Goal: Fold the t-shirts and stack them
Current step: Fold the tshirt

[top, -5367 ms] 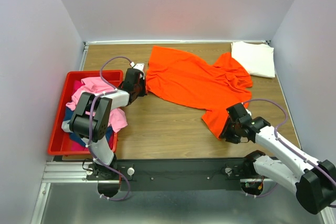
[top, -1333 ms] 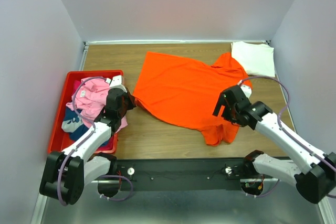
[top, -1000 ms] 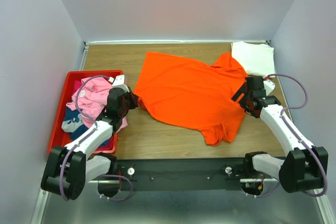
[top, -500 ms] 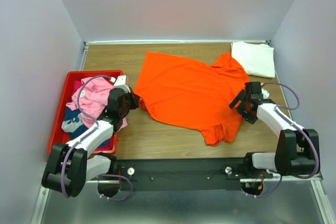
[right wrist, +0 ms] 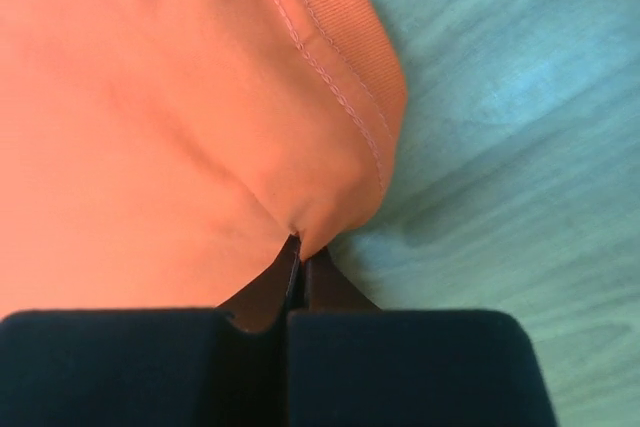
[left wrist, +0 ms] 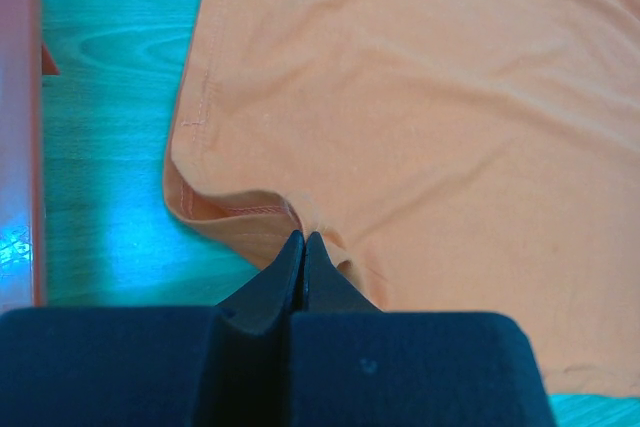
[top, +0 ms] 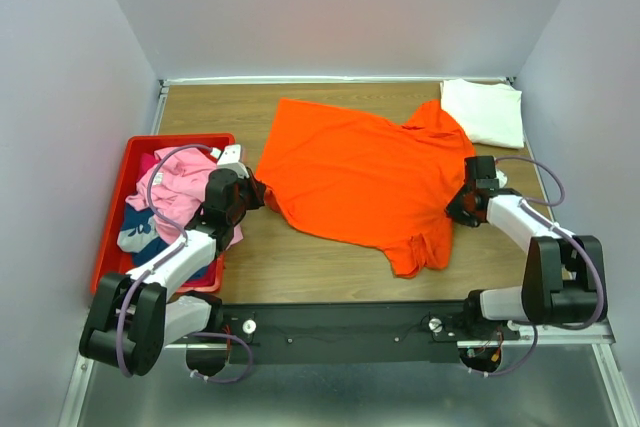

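Observation:
An orange t-shirt lies spread over the middle of the wooden table, its near right part bunched up. My left gripper is shut on the orange t-shirt's left edge; the left wrist view shows the cloth pinched at the closed tips. My right gripper is shut on the shirt's right edge, where a fold with a stitched hem puckers into the tips. A folded cream-white t-shirt lies at the back right corner. Pink and dark blue t-shirts are heaped in the bin.
A red plastic bin stands at the table's left side, right beside my left arm. Walls close in the table at the back and on both sides. A black rail runs along the near edge.
My right arm has swung from the orange shirt's near right part to a spot farther back on its right edge, and its gripper has shut on the cloth. The left gripper has kept its hold.

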Available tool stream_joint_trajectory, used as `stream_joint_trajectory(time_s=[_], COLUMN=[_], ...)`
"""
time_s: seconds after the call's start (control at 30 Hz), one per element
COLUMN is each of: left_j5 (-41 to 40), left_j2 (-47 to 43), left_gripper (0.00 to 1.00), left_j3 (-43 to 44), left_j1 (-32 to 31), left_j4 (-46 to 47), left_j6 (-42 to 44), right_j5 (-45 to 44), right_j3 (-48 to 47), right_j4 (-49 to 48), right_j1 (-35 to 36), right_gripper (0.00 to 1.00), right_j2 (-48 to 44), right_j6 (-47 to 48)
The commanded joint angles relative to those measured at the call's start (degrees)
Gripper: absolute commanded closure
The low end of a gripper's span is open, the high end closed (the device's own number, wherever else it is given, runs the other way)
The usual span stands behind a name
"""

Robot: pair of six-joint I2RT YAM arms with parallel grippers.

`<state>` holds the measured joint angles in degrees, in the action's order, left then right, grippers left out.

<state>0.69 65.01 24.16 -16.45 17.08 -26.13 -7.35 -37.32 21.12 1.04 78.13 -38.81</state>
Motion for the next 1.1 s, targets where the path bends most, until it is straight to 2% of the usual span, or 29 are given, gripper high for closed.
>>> stream_joint_trajectory(time_s=[0.0,0.13,0.3,0.33,0.37,0.4,0.47,0.57,0.67,0.77,0.9,1.07], left_j5=[-0.25,-0.16,-1.82,-2.09,-2.18,-2.27,-2.88,-3.59,-3.59,-3.15,-3.06,-3.50], left_j2=[-0.94,-1.73,-2.43,-2.52,-2.61,-2.96,-3.40,-4.19,-4.37,-3.49,-2.52,-2.70], left_gripper=[1.00,1.00,1.00,1.00,1.00,1.00,1.00,1.00,1.00,1.00,1.00,1.00], left_j3=[-1.40,-1.92,-2.19,-2.28,-2.28,-2.45,-2.63,-2.80,-2.89,-2.46,-2.02,-2.19], left_j1=[0.28,0.28,0.28,0.19,0.19,0.27,0.19,0.19,0.19,0.19,0.27,0.19], left_j4=[1.46,1.38,1.29,1.03,1.11,0.94,0.59,0.50,0.50,0.67,0.67,0.76], left_j6=[0.82,0.64,0.55,0.55,0.47,0.47,0.38,0.29,0.38,0.55,0.73,0.55], right_j5=[-2.65,-10.82,-16.55,-16.99,-17.34,-18.13,-19.27,-19.45,-17.88,-12.70,-2.52,3.04], right_j3=[-1.87,-5.56,-10.21,-11.01,-11.54,-12.07,-13.30,-13.83,-13.57,-12.61,-9.19,-6.80], right_j4=[5.58,13.76,19.12,19.56,19.83,20.18,21.06,21.15,21.15,20.01,15.46,9.29], right_j1=[-0.25,-0.42,-1.99,-2.18,-2.27,-2.36,-2.44,-2.53,-2.53,-2.53,-2.53,-2.53], right_gripper=[1.00,0.97,0.86,0.80,0.70,0.40,0.29,0.20,0.18,0.19,0.28,0.31], right_j2=[-4.47,-8.51,-12.03,-12.29,-12.47,-12.47,-12.47,-12.04,-11.60,-10.63,-6.60,-2.37], right_j6=[1.72,2.42,3.47,3.56,3.65,3.82,3.92,4.09,3.92,4.35,7.42,8.74])
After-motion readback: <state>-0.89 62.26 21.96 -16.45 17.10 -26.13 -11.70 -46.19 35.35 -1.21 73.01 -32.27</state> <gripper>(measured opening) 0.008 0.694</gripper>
